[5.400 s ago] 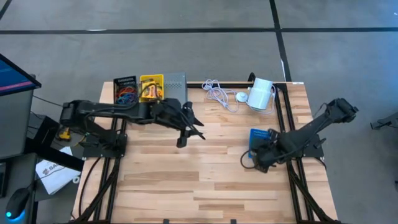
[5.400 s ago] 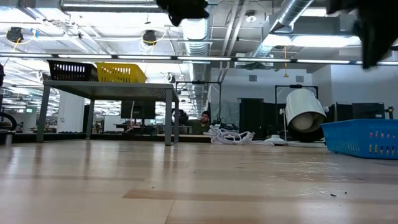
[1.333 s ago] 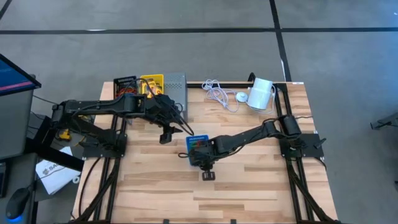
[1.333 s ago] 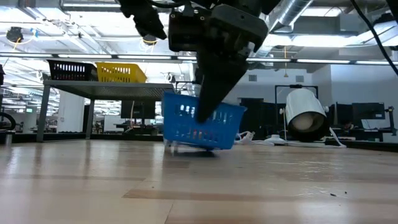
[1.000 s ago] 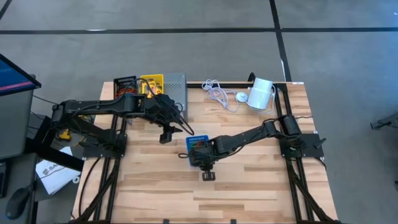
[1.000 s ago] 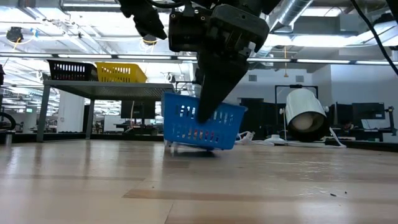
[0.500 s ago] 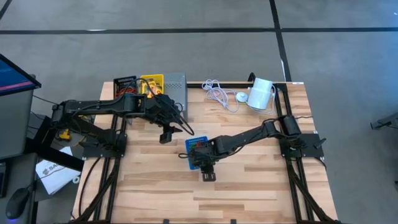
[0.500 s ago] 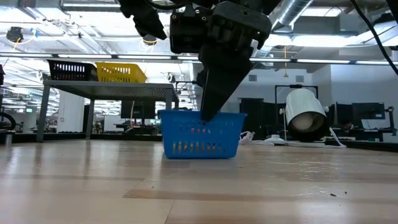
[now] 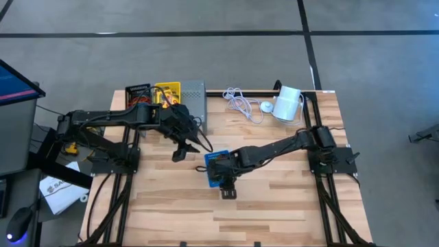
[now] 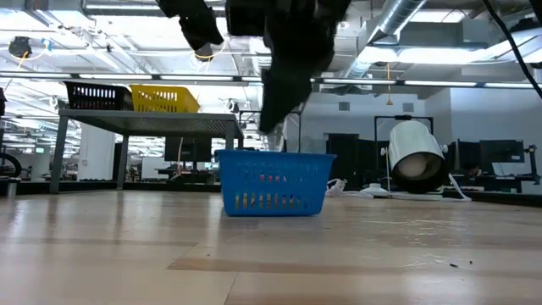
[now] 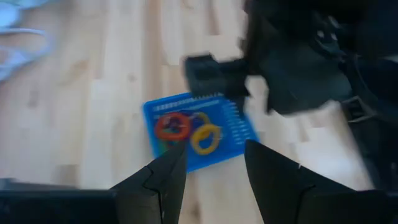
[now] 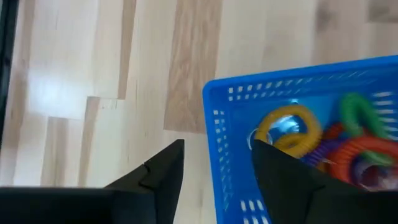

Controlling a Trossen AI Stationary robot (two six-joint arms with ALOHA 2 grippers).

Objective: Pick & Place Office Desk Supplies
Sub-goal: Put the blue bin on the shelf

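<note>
- Blue bin [image 10: 274, 182] sits flat on table [image 9: 274, 206]; right gripper [image 12: 214, 168] above its rim, jaws released.
- Left gripper [image 11: 211, 171] nearby, jaws apart, empty.
- Risk: a jaw catching the rim would likely tip the bin.

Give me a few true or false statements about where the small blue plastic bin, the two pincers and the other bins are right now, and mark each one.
1. The small blue plastic bin stands flat on the wooden table. True.
2. The right pincer is clamped on the blue bin's rim. False: it is open and above the bin, clear of it.
3. The blue bin is empty. False: coiled rings in yellow, orange, green and purple lie in it.
4. The black mesh bin and the yellow mesh bin sit side by side on the grey perforated metal stand. True.
5. The left pincer holds a crayon box. False: it is open and empty, beside the blue bin.
</note>
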